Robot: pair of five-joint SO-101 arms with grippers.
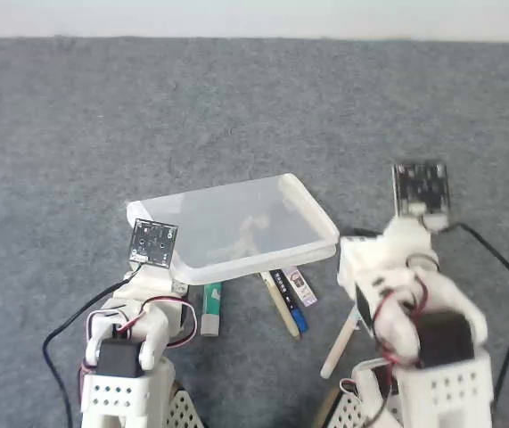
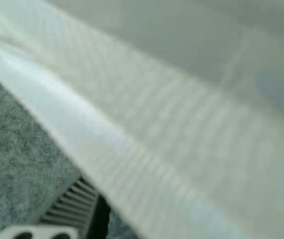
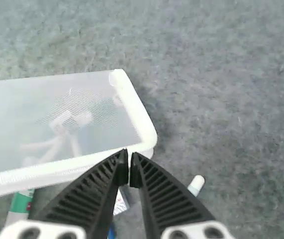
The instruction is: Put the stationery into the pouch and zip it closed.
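Note:
A translucent white pouch (image 1: pixel 236 227) lies slanted across the grey carpet, its near edge raised over loose stationery. Pale shapes show through its wall (image 3: pixel 62 132). The pouch's surface (image 2: pixel 181 129) spreads right across the left wrist view, with one ribbed finger (image 2: pixel 69 209) of my left gripper under its edge, so that gripper appears shut on the near left corner. My right gripper (image 3: pixel 129 162) is shut, tips together in the air well above the pouch's near right corner (image 3: pixel 137 149). A green-and-white stick (image 1: pixel 211 308), a wooden pencil (image 1: pixel 281 308), a blue pen (image 1: pixel 297 316) and a white pen (image 1: pixel 341 343) lie below the pouch.
Grey carpet (image 1: pixel 254 107) stretches open beyond the pouch and to the right of it. A small labelled piece (image 1: pixel 300 285) lies by the pencil. Both arm bases stand at the near edge, with black cables trailing beside each.

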